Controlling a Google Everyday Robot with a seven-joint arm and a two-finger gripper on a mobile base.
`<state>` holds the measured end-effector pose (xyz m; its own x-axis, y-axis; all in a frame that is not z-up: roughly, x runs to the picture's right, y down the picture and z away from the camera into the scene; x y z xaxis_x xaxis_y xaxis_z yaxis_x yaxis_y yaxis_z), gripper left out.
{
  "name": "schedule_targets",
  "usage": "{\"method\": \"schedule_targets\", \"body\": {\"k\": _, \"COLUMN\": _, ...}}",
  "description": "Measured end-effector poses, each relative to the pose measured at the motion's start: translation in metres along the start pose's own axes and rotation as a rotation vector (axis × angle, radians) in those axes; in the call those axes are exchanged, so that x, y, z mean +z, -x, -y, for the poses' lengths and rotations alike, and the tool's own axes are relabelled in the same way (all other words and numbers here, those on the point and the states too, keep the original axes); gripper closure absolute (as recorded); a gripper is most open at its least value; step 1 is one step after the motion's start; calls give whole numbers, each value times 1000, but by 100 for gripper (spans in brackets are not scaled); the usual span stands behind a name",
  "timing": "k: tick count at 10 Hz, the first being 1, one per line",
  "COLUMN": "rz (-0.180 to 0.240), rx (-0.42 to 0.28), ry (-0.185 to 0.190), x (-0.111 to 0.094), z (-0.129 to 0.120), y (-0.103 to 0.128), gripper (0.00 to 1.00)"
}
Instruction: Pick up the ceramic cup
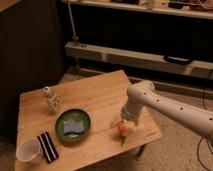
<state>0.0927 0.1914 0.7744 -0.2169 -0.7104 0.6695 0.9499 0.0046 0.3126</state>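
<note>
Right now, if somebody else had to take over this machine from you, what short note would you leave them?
Gripper: at the end of the white arm, low over the front right part of the wooden table, right by a small orange and green object.
Cup: the small round pale whitish ceramic cup stands upright at the table's front left corner, beside a flat black striped item and left of the round green plate.
Done: nothing yet; the cup is untouched, far from the gripper.
Left: bring the gripper across to the cup, grasp it, lift it.
</note>
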Motion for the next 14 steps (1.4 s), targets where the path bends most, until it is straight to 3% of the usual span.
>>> {"method": "schedule_targets", "body": {"k": 2, "rz": -20, "rx": -56, "ry": -3, "x": -13, "z": 45, "y": 3, "gripper": 20}}
{"method": "schedule_targets", "body": {"k": 3, "rz": -31, "rx": -108, "ry": -3, "x": -18, "z": 91, "y": 8, "gripper": 20}}
{"method": "schedule_targets", "body": {"k": 9, "rz": -57, "rx": -355, "ry": 22, "x": -25, "z": 282, "y": 48, "gripper": 20}}
{"method": "schedule_targets", "body": {"k": 10, "rz": -67, "rx": -410, "ry": 23, "x": -35, "z": 332, "y": 50, "gripper": 20}}
{"method": "schedule_targets", "body": {"k": 12, "rz": -74, "rx": -466, "ry": 36, "x": -59, "z": 378, "y": 49, "gripper": 20}}
{"method": "schedule_targets", "body": {"k": 14, "rz": -67, "rx": -497, "ry": 42, "x": -75, "z": 401, "y": 46, "gripper": 20}}
